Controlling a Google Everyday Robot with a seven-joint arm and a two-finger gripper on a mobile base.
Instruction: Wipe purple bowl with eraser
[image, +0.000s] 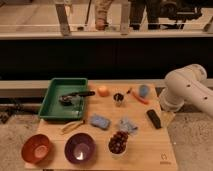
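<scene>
Plainly, the coming move turns on the eraser, a small black block lying flat near the right edge of the table, its long axis slanting from far-left to near-right. The gripper seems to sit at the low end of the white arm, just to the right of the eraser. Whether it is open or closed I cannot tell, though the block looks to be lying free on the table.

The pickup is probably a short reach to the left, with the wrist turned to close across the eraser's narrow side.

The purple bowl stands well to the left of the eraser and nearer the camera, with the orange bowl further left again. Between the eraser and the purple bowl lie a crumpled bluish cloth, a bunch of dark grapes and, further left, a blue sponge. The carry should likely pass above these. A green tray sits far to the left of the eraser and further back.
</scene>
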